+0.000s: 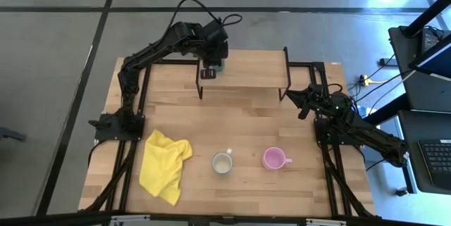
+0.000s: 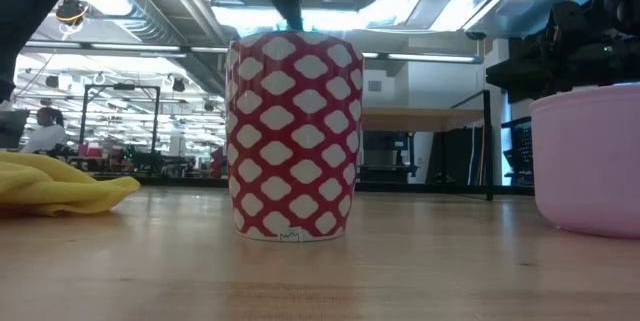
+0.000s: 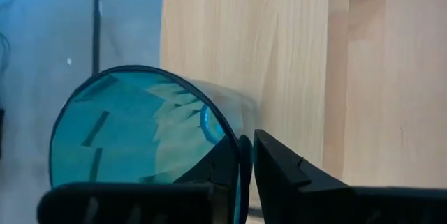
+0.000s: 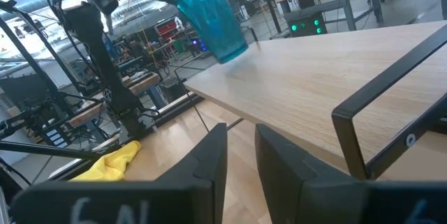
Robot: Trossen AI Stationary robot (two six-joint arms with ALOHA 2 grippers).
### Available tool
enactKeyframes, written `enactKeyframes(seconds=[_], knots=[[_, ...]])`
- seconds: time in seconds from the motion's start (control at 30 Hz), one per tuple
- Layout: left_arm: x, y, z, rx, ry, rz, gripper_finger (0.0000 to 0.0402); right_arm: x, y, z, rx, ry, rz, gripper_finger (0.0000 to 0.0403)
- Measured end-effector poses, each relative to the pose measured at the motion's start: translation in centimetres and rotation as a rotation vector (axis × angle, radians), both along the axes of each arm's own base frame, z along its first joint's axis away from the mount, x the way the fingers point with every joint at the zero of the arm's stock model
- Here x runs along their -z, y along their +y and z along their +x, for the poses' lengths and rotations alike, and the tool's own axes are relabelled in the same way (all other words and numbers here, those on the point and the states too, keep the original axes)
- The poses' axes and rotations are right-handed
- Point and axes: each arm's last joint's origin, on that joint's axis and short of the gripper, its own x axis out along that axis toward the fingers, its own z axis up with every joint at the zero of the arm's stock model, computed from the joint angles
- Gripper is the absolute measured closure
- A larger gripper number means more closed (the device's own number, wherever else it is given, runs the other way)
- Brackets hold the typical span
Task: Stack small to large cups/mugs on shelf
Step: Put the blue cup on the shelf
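My left gripper (image 1: pixel 209 67) is over the left end of the shelf (image 1: pixel 254 71), shut on the tall teal tumbler (image 4: pixel 208 13). The tumbler stands open end up and a little tilted, with its base (image 4: pixel 234 51) at the shelf board; I cannot tell whether it touches. The small mug, cream inside (image 1: pixel 223 162) and red-and-white patterned outside (image 2: pixel 293 136), stands on the tabletop near the front. The pink mug (image 1: pixel 273 158) stands to its right. My right gripper (image 1: pixel 299 101) hangs by the shelf's right end, narrowly open and empty. My left gripper holds the tumbler by its rim (image 3: pixel 241 144). One finger (image 3: pixel 227 165) is inside the tumbler and the other (image 3: pixel 283 168) outside, with the wall pinched between them. The fingers come from above, pointing down. The tumbler hangs below them, slightly tilted.
A crumpled yellow cloth (image 1: pixel 165 164) lies on the tabletop at the front left. The shelf's black leg frames (image 1: pixel 285 74) stand at its two ends, the right one close to my right gripper. The rest of the shelf board (image 4: pixel 328 63) is bare.
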Motion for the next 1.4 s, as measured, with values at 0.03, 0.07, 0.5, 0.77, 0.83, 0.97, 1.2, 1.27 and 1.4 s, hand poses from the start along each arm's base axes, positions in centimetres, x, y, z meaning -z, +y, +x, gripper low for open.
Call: enactKeyframes(seconds=[0.03, 0.07, 0.5, 0.77, 0.83, 0.97, 1.2, 1.27, 1.4], knots=[[0.03, -0.03, -0.09, -0.005, 0.006, -0.005, 0.0366, 0.0, 0.0, 0.0, 0.0, 0.0, 0.0, 0.0326], [0.03, -0.03, -0.12, -0.007, 0.009, -0.005, 0.0368, 0.0, 0.0, 0.0, 0.0, 0.0, 0.0, 0.0326], [0.11, 0.03, -0.34, -0.03, 0.022, -0.014, 0.0363, -0.01, 0.0, 0.0, 0.0, 0.0, 0.0, 0.0326], [0.12, 0.02, -0.35, -0.033, 0.023, -0.016, 0.035, 0.0, 0.0, 0.0, 0.0, 0.0, 0.0, 0.0326], [0.12, 0.02, -0.35, -0.033, 0.023, -0.016, 0.035, 0.0, 0.0, 0.0, 0.0, 0.0, 0.0, 0.0326], [0.12, 0.02, -0.35, -0.035, 0.022, -0.017, 0.0351, 0.0, 0.0, 0.0, 0.0, 0.0, 0.0, 0.0326], [0.12, 0.03, -0.35, -0.051, 0.018, -0.02, 0.0337, 0.0, 0.0, 0.0, 0.0, 0.0, 0.0, 0.0326], [0.11, 0.03, -0.36, -0.051, 0.018, -0.018, 0.0334, -0.01, 0.0, 0.0, 0.0, 0.0, 0.0, 0.0326], [0.1, 0.11, -0.4, -0.064, 0.029, 0.006, 0.0331, 0.0, 0.0, 0.0, 0.0, 0.0, 0.0, 0.0326]])
